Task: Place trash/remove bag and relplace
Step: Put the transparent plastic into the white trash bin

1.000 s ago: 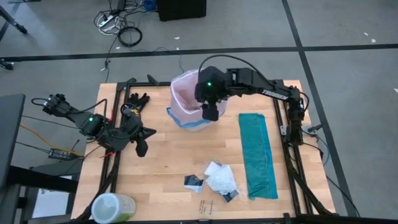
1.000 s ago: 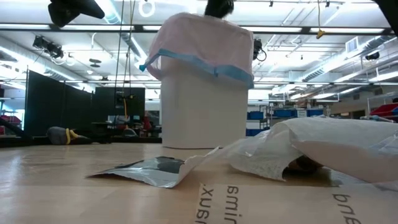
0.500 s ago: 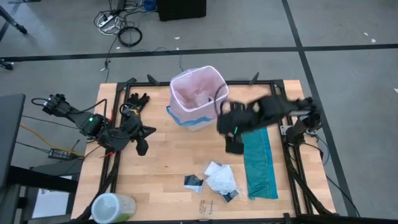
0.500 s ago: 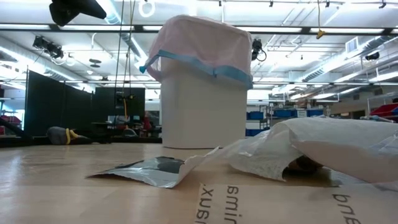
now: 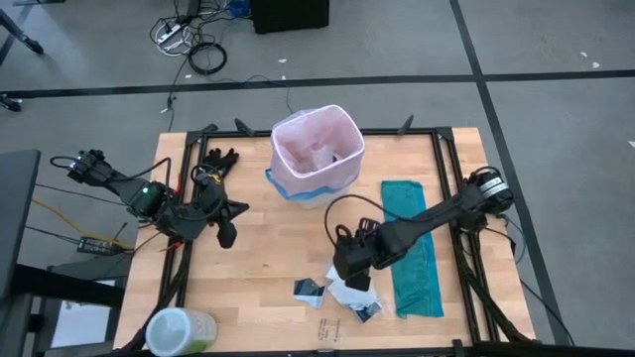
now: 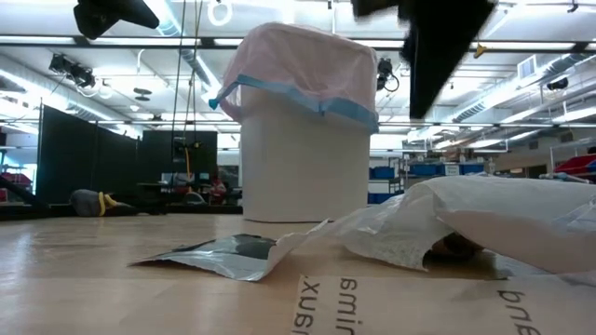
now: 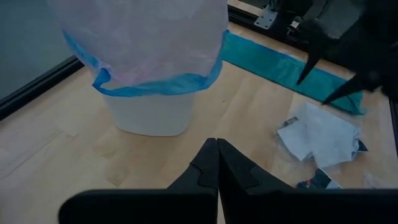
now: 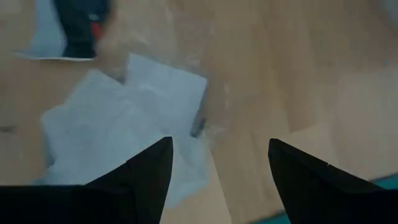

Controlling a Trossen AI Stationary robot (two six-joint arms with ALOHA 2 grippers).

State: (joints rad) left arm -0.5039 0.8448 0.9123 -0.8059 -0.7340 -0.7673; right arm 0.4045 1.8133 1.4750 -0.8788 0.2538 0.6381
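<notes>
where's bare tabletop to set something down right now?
Free: the bare wood between the shut left end effector and the white bin with the pink liner, running down to the black-and-white packet. Crowded: the near middle, where the open right end effector hovers over crumpled white paper, beside the teal-green bag.

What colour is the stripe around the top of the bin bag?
Blue band on the pale pink bag; clearest in the left wrist view.

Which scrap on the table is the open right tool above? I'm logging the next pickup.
The crumpled white paper, the largest scrap: the right tool hangs over it, with a dark packet lying on either side.
</notes>
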